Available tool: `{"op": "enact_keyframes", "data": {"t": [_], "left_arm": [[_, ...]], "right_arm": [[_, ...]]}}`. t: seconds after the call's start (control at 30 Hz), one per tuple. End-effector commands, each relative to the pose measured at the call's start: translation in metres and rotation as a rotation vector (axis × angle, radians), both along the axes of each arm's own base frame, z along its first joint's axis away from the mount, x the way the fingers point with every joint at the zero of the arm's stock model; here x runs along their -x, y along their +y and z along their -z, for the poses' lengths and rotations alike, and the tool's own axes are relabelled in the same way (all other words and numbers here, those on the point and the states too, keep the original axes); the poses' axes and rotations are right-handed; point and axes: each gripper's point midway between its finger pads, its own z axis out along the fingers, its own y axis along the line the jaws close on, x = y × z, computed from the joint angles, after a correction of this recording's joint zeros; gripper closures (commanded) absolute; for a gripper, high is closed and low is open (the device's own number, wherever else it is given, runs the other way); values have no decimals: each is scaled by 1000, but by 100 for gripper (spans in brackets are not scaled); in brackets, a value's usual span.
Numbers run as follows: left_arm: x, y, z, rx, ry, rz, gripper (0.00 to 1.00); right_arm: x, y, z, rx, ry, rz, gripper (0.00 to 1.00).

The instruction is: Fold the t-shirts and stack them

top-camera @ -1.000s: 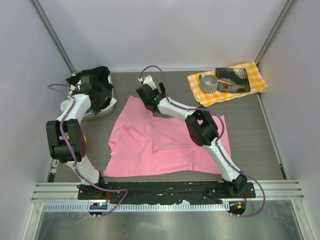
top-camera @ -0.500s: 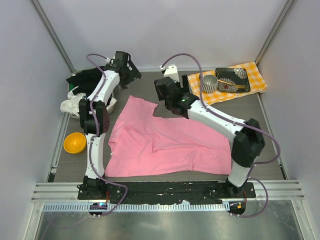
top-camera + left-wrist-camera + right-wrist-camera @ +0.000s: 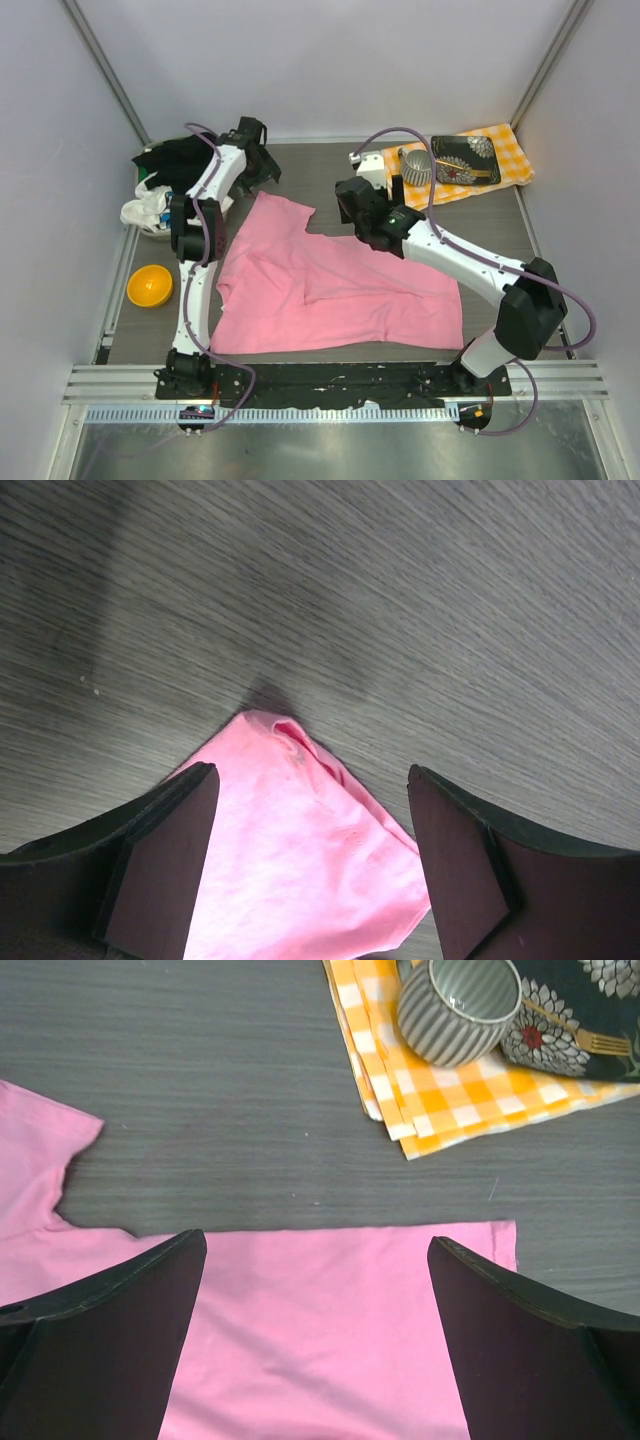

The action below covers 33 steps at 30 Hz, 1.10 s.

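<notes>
Left arm has swung off the shirt heap at the far-left corner and now reaches over the pink tee's far-left tip. Right arm has lifted, its elbow bent out to the right, and its pincer has shifted right along the tee's far edge.

Left pincer: jaws apart, straddling that pointed tip of the pink t-shirt. We see cloth between the fingers, not clamped.

Right pincer: jaws wide, holding nothing, hanging over the tee's straight far edge.

The pink tee lies spread flat, a bit rumpled, across the middle of the desk, reaching nearly to the near edge.

The black and white t-shirts are bunched at the far-left corner.

The orange bowl sits by the left edge, just left of the left arm.

The checked cloth is at the far-right corner and carries a ribbed cup and a dark patterned tray, apart from the tee.
</notes>
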Motion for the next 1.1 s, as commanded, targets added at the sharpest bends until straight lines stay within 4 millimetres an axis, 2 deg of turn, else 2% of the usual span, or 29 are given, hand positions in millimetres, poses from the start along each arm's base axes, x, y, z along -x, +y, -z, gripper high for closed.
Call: {"op": "enact_keyframes", "data": {"t": [0.0, 0.2, 0.43, 0.67, 0.73, 0.77, 1.07], "left_arm": [[0, -1, -4, 6, -10, -4, 21], [-2, -3, 6, 1, 2, 1, 28], [-2, -4, 19, -11, 18, 1, 41], [-1, 3, 28, -53, 27, -12, 41], [-2, 5, 28, -64, 23, -17, 45], [-2, 6, 28, -72, 21, -21, 50], [5, 11, 37, -95, 44, -23, 70]], "right_arm": [[5, -8, 11, -32, 10, 55, 0], [12, -22, 22, -38, 33, 73, 0], [17, -31, 20, -55, 35, 79, 0], [20, -35, 16, -64, 30, 81, 0], [20, -35, 16, -66, 29, 81, 0], [21, -36, 17, -64, 32, 84, 0], [21, -34, 22, -64, 45, 82, 0]]}}
